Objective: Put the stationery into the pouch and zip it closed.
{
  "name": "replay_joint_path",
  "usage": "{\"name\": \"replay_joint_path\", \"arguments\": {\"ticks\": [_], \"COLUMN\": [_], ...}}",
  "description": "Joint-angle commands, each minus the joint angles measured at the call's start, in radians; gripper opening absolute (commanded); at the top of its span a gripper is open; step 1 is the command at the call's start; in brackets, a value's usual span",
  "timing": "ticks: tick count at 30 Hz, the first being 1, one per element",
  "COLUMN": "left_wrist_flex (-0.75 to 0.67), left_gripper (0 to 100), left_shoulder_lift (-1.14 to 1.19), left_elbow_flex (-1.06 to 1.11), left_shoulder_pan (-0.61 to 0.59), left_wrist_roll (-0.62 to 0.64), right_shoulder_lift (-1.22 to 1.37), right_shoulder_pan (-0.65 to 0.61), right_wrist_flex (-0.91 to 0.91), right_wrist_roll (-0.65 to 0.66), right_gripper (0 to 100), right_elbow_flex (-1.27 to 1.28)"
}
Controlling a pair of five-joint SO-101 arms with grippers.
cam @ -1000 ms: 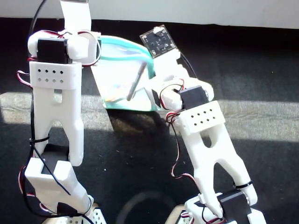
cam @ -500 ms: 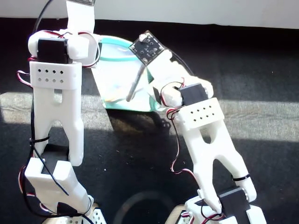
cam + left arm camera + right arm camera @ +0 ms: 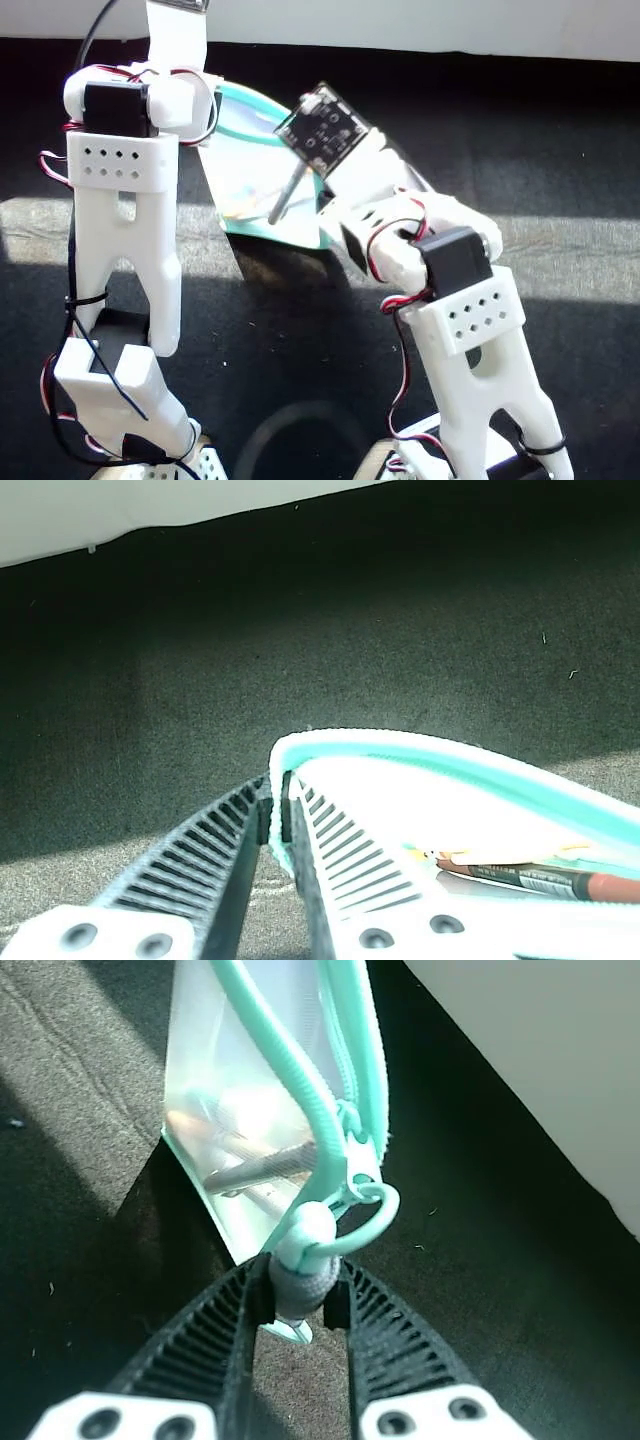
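My left jaws pinch the pouch (image 3: 245,170) at its left end; my right jaws clamp the zip pull (image 3: 300,1250) at its right end, pens (image 3: 545,883) inside.

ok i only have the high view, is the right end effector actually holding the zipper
observer: the right end effector is shut on the end of the zip's ring pull.
operator: and the left one
observer: the left end effector is clamped on the pouch rim at its other end.
operator: anything inside yet
observer: a brown pencil lies inside the pouch.
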Motion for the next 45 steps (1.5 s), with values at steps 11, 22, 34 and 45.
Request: {"name": "replay_joint_path", "arguments": {"ticks": [11, 22, 34, 45], "left_wrist_flex": [0.048, 0.048, 0.049, 0.068], "left_gripper": [1, 1, 1, 1], "left_shoulder_lift": [0.074, 0.074, 0.074, 0.074], "left_elbow_flex": [0.019, 0.019, 0.019, 0.019], "left_shoulder_pan": [0.024, 0.024, 0.024, 0.021], "left_wrist_roll": [-0.003, -0.003, -0.003, -0.003], "right_shoulder_lift": [0.176, 0.272, 0.274, 0.263], "right_shoulder_pan": [-0.051, -0.048, -0.045, -0.045], "right_wrist_flex": [-0.186, -0.249, -0.251, -0.248], "right_wrist_roll": [-0.184, -0.278, -0.276, -0.474], "right_gripper": [0.6, 8.0, 7.3, 15.7], "right_elbow_flex": [-0.05, -0.05, -0.05, -0.051]}}
